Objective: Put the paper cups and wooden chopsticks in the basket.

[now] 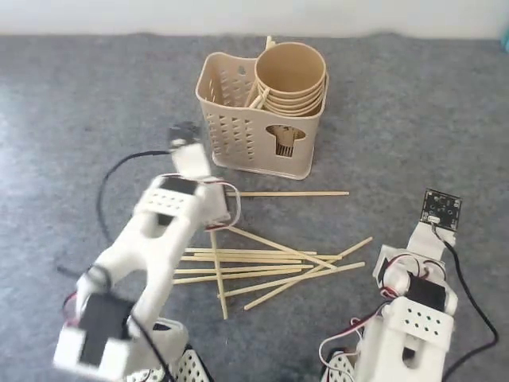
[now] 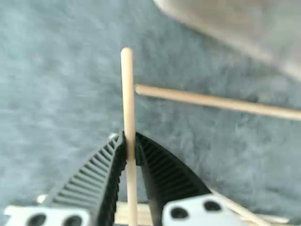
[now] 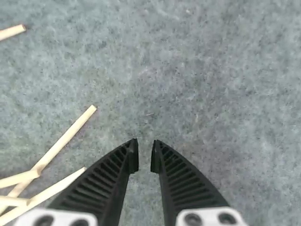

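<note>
a: how far along is it?

b: the cups look finished. the paper cups point(image 1: 291, 76) sit nested in one stack inside the basket point(image 1: 231, 119), which stands toward the far edge of the table point(image 1: 413, 119), about midway along it. i see no cup lying loose on the table.

a: and the sticks?

b: mostly left to do, i'd judge. a couple of thin sticks point(image 1: 256, 95) lean in the basket beside the stack (i can't count them past the cups). the loose chopsticks point(image 1: 262, 267) lie criss-crossed on the table between the basket and the near edge, and one single chopstick point(image 1: 294, 193) lies apart from them, just in front of the basket.

a: is anything in hand?

b: yes. the left gripper point(image 2: 130, 141) is pinching one held chopstick point(image 2: 127, 94) between its jaws, with the stick running out past the tips. it is above the table near the basket's front. the single one crosses just beyond the held one's end.

a: and the other arm?

b: the right gripper point(image 3: 144, 153) has its jaws drawn almost together with nothing between them. it sits over bare table toward the near right corner, and the ends of the pile are just off to one side.

a: so what remains?

b: drop this stick in, then go back for each of the others.
</note>
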